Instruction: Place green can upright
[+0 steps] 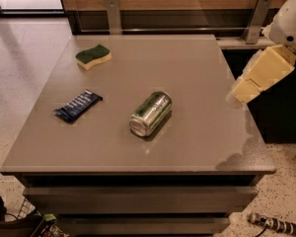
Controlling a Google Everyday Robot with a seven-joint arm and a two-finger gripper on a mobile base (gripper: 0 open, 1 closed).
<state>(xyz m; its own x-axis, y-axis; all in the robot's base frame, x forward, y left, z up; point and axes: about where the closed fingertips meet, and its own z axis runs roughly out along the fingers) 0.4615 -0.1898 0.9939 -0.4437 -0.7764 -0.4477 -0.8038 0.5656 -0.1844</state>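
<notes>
Lying on its side mid-worktop [187,58], the green can [150,113] needs righting, so the end effector [256,78] hovers well apart toward 3 o'clock; it is spread wide.

Cream gripper [240,91] at the grey table [187,63], right edge; green-and-silver can [151,113], green-and-yellow sponge [93,56], dark-blue wrapper [78,105].

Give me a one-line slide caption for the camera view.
Green can lies on its side at the middle of the table, gripper hovering above the right edge.
</notes>
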